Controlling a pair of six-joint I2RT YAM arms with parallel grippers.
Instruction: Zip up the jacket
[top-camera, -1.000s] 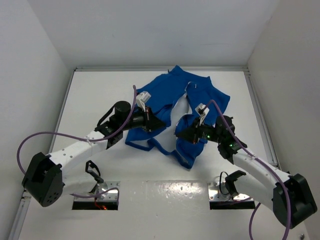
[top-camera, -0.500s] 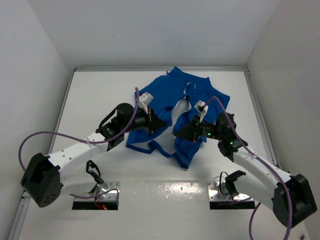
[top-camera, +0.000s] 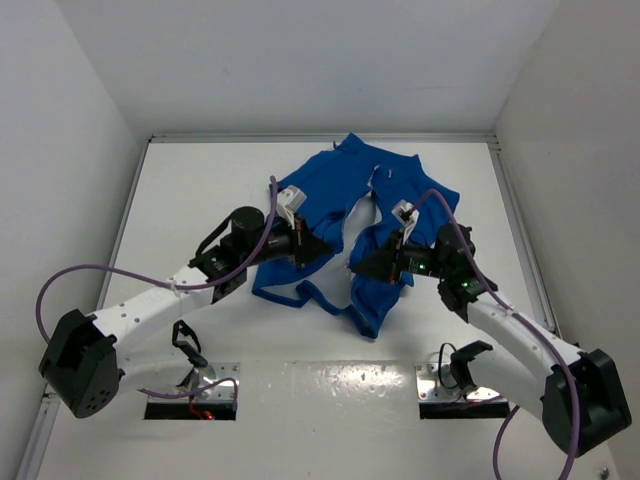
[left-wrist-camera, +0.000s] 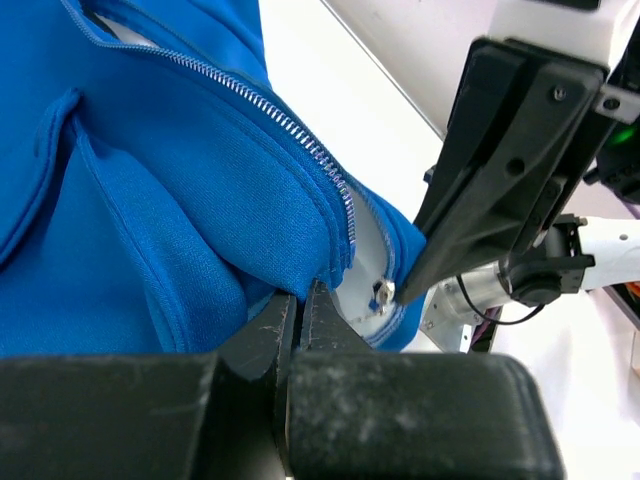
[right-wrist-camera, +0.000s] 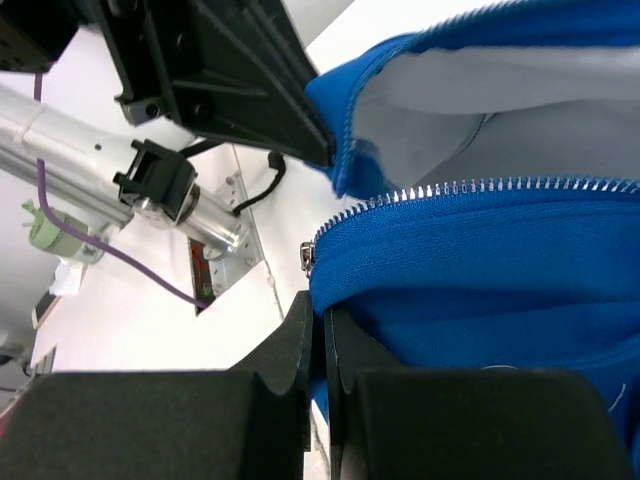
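So, you had the left claw and right claw each pinched tight on a bottom zipper edge of the jacket, lying on the table, and since it looked soft and floppy, holding right by the teeth seemed best.

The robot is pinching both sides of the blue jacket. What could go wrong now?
The left end effector and right end effector each pinch only a thin edge of the jacket, so the fabric might slip out. Their tips sit very close together, so they could bump. The two zipper halves are not yet joined at the bottom, so they may line up crooked and jam.
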